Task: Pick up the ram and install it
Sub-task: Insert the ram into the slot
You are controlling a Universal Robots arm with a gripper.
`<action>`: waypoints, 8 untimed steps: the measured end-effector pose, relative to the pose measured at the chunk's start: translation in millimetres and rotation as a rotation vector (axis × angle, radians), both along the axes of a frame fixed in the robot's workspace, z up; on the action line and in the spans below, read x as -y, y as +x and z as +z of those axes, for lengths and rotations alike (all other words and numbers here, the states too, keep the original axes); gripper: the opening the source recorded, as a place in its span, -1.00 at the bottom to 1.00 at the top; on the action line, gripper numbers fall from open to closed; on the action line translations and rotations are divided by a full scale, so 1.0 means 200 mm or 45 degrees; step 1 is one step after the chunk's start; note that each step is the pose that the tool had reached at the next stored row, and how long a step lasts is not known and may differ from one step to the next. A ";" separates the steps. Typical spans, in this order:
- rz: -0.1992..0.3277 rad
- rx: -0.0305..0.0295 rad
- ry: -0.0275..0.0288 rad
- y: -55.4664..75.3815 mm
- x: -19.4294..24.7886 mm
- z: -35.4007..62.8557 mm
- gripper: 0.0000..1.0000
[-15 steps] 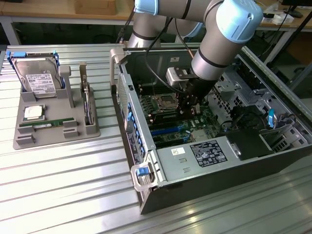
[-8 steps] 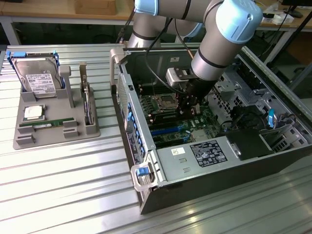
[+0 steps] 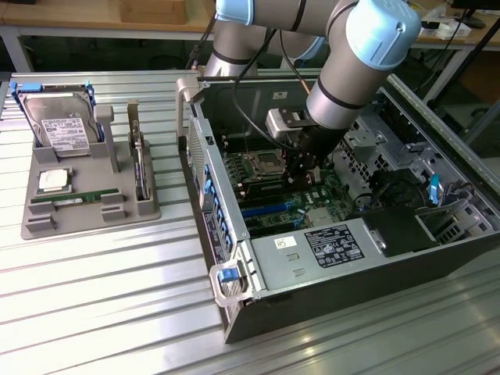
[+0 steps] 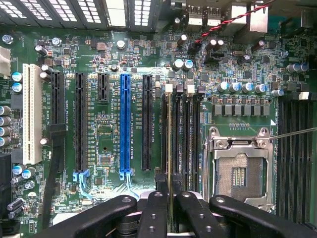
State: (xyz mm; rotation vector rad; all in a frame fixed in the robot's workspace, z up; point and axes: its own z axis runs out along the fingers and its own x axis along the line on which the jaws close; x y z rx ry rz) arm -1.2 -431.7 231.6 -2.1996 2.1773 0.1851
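Note:
The ram [image 4: 171, 148] shows edge-on in the wrist view as a thin strip running from between my fingers along a black memory slot [image 4: 182, 134] with white latches. My gripper [image 4: 171, 201] is shut on the ram's near end. Whether the stick sits in the slot or hovers just above it I cannot tell. In the exterior view the gripper [image 3: 301, 170] is down inside the open computer case [image 3: 234, 226], over the motherboard beside the processor socket [image 3: 266, 162].
A grey tray [image 3: 90, 215] at the exterior view's left holds a hard drive [image 3: 61, 125], a silver processor chip [image 3: 55, 180], a flat green stick [image 3: 78, 199] and an upright card [image 3: 141, 168]. The empty socket [image 4: 237, 173], blue slot [image 4: 125, 124] and case walls surround the gripper.

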 end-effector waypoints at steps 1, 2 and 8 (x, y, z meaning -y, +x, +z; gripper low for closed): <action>0.000 0.0000 0.0001 0.00 0.000 0.000 -0.73; 0.000 0.0000 0.0001 0.00 0.000 0.000 -0.73; 0.003 0.0000 0.0002 0.00 0.000 -0.008 -0.73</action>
